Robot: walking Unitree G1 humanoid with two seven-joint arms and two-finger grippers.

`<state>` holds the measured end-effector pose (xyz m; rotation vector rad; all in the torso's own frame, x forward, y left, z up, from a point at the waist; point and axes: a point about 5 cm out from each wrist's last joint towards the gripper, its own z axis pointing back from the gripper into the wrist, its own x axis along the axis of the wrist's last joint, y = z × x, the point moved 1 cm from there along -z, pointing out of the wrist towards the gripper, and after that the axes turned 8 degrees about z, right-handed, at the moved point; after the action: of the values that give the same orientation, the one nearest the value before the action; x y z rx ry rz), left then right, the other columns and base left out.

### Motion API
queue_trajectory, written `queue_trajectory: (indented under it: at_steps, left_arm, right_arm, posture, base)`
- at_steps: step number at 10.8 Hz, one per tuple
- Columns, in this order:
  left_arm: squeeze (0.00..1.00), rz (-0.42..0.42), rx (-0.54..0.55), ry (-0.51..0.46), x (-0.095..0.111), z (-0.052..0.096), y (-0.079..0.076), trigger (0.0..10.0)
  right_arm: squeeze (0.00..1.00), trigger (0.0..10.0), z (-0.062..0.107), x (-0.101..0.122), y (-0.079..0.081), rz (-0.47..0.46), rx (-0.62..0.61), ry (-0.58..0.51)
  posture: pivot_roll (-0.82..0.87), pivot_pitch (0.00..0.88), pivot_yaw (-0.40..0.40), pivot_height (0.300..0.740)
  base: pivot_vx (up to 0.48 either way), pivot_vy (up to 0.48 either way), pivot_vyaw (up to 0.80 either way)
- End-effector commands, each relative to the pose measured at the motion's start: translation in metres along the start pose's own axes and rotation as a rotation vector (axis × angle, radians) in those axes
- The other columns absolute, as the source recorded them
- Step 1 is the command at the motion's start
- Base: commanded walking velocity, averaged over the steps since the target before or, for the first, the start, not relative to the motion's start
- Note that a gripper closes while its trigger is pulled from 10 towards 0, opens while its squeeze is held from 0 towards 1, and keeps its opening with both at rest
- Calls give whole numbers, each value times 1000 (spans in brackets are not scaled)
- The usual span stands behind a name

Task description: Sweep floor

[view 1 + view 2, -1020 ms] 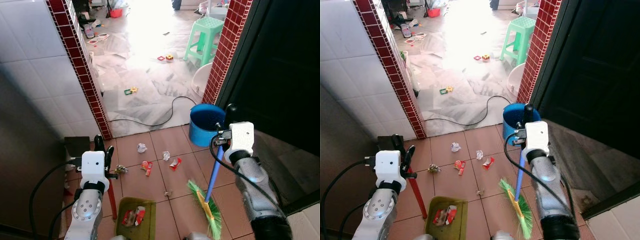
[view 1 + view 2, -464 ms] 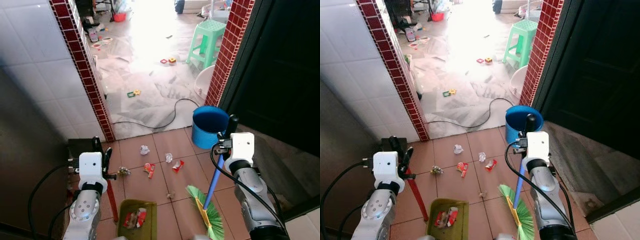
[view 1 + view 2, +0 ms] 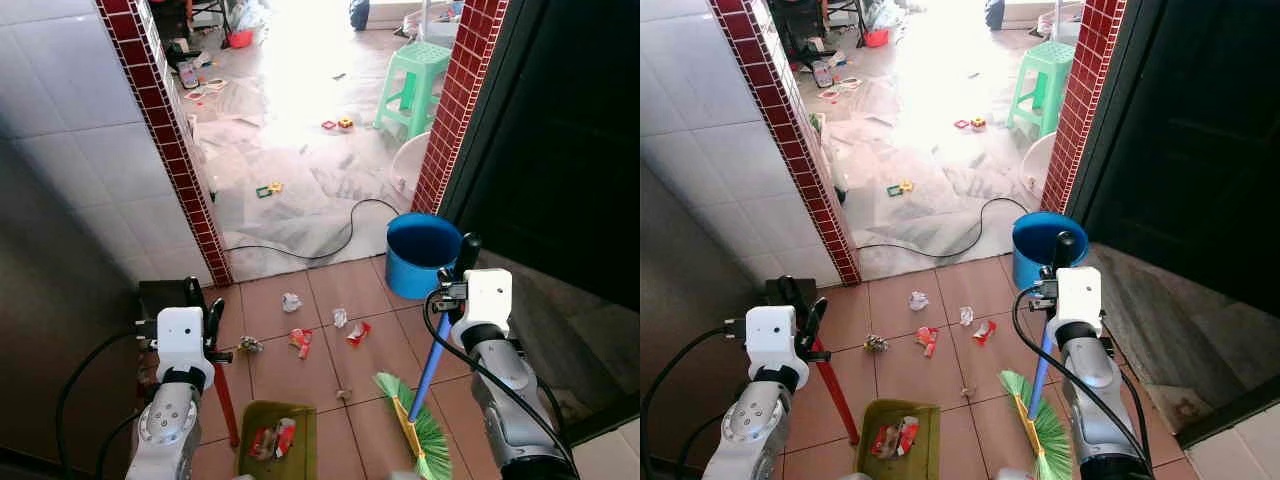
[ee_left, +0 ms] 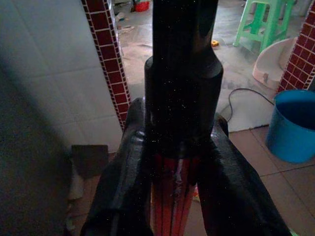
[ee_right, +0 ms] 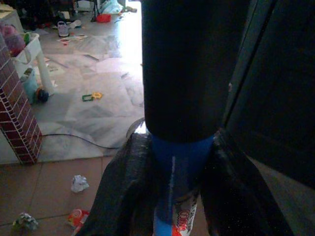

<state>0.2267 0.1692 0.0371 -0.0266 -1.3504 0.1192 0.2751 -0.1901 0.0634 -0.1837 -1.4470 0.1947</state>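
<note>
Two grippers work: right gripper [image 3: 452, 290] pinches a blue-handled green-bristled broom [image 3: 418, 428]; left gripper [image 3: 199, 297] pinches a red-handled olive dustpan [image 3: 276, 440]. Scattered wrappers [image 3: 297, 338] lie ahead; a hard sweep might fling them past.

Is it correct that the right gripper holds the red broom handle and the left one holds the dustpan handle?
Not quite: the broom handle in the right gripper is blue, as the right eye view shows. The left gripper does hold the dustpan handle.

broom [image 3: 415, 405]: blue handle, green bristles on floor, tilted
dustpan [image 3: 277, 442]: green, red handle, holding scraps
litter [image 3: 323, 325]: scattered on tiles
</note>
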Motion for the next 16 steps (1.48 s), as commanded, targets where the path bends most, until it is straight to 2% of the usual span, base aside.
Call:
queue_trajectory:
  at_steps: [1, 3, 4, 5, 9, 10, 12, 13, 16]
  left_arm:
    - [0, -3, 21, 127, -25, 8, 6, 10000]
    - [0, 6, 33, 135, -22, 7, 6, 10000]
    - [0, 0, -18, 58, -3, 1, -4, 10000]
    - [0, 14, -23, 22, 6, -4, -8, 10000]
    - [0, 66, 16, 45, 0, -2, -4, 10000]
    - [0, 110, 31, 32, 4, -5, -4, 10000]
    - [0, 185, 12, -18, 21, -20, -15, 10000]
    - [0, 182, 11, -12, 19, -20, -16, 10000]
    - [0, 143, 18, 83, -7, -11, -9, 10000]
  right_arm:
    - [0, 10000, 3, -6, 3, -11, 9, 27]
    - [0, 10000, 1, -2, 3, -6, 12, 14]
    - [0, 10000, -2, 6, 2, 2, 18, -15]
    - [0, 10000, -4, 10, 1, 9, 21, -27]
    - [0, 10000, -4, 7, -1, 18, 20, -20]
    - [0, 10000, -4, 7, 0, 17, 20, -19]
    - [0, 10000, -5, 8, 1, 17, 23, -22]
    - [0, 10000, -6, 9, 0, 19, 22, -24]
    - [0, 10000, -5, 8, -1, 23, 18, -22]
  posture:
    - [-141, 0, 50, 740]
    - [-143, 0, 49, 740]
    - [-141, 0, 45, 740]
    - [-140, 0, 45, 740]
    - [-142, 0, 45, 740]
    - [-142, 0, 45, 740]
    - [-150, 0, 45, 740]
    - [-150, 0, 45, 740]
    - [-152, 0, 47, 740]
  base:
    - [0, 0, 0]
    - [0, 0, 0]
    - [0, 0, 0]
    - [0, 0, 0]
    - [0, 0, 0]
    - [0, 0, 0]
    - [0, 0, 0]
    - [0, 0, 0]
    - [0, 0, 0]
